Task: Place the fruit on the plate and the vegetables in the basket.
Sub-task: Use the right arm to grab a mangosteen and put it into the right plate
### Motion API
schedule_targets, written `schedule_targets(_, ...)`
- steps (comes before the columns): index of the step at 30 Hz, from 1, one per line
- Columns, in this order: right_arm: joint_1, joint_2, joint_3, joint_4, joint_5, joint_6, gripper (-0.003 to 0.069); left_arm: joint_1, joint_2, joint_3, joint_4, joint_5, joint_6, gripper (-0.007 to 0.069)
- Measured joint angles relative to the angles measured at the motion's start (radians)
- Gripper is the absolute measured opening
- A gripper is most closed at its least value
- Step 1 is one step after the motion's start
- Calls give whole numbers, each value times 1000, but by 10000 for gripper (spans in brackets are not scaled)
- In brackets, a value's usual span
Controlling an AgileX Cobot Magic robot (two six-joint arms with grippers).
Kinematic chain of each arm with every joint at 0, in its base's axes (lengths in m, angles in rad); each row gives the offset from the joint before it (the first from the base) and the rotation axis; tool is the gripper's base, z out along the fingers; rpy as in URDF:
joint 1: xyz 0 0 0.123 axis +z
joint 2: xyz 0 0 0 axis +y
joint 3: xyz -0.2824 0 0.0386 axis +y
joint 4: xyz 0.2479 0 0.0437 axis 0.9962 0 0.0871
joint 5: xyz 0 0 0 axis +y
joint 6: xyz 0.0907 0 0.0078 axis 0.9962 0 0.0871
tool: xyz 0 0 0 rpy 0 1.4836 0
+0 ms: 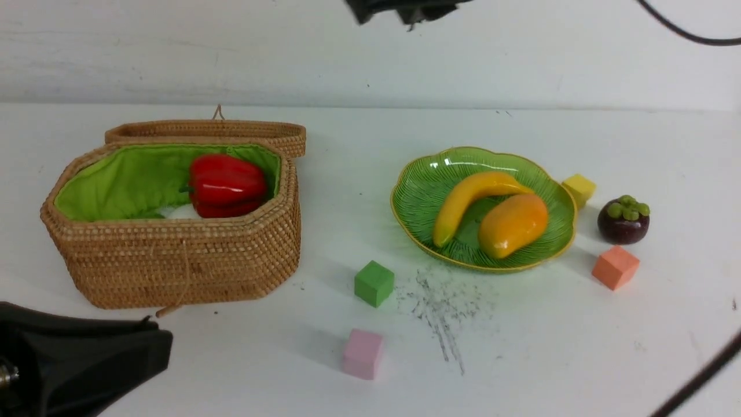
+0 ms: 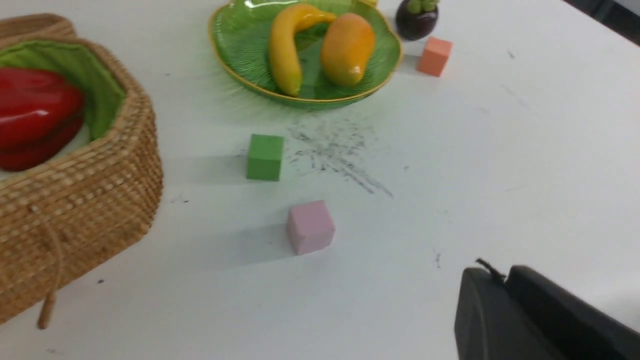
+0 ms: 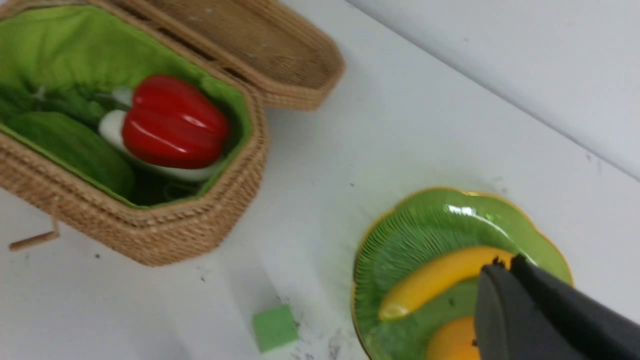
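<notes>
My left gripper (image 1: 81,359) is black, smooth plastic with a shiny metal bolt at its edge. My right gripper (image 3: 540,315) is black too, with a tiny frayed tip.

Banana (image 1: 472,198) and mango (image 1: 513,224) lie on the plate (image 1: 417,197); mangosteen (image 1: 623,219) beside; pepper (image 1: 227,185) in basket (image 1: 173,260).

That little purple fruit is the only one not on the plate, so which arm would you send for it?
The right. The mangosteen sits on the robot's right, beyond the plate; the right gripper hangs shut over that plate, while the left gripper is down by the basket.
</notes>
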Motion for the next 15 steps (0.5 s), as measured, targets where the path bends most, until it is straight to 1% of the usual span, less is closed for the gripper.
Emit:
schedule_targets(1, -31, -48, 59, 0, 0, 20, -10, 0, 0, 0, -19, -8, 17, 46)
schedule_targets(2, -31, -58, 59, 0, 1, 20, -10, 0, 0, 0, -23, -8, 21, 46)
schedule_targets(3, -96, -127, 166, 4, 0, 51, -11, 0, 0, 0, -45, -16, 42, 46)
schedule_targets(5, -205, -215, 309, 12, -1, 99, 8, 0, 0, 0, -66, -22, 62, 47)
schedule_targets(8, -391, -277, 498, 40, 2, 149, 97, 0, 0, 0, -76, -24, 81, 47)
schedule_targets(9, -447, -279, 566, 64, 2, 152, 146, 0, 0, 0, -77, -24, 84, 48)
schedule_targets(11, -535, -261, 647, 111, 2, 153, 272, 0, 0, 0, -78, -24, 86, 49)
schedule_targets(12, -568, -249, 668, 132, -3, 151, 301, 0, 0, 0, -78, -24, 86, 49)
schedule_targets(13, -612, -230, 702, 163, -16, 142, 426, 0, 0, 0, -78, -24, 86, 49)
schedule_targets(15, -665, -199, 717, 208, -44, 124, 563, 0, 0, 0, -79, -24, 86, 49)
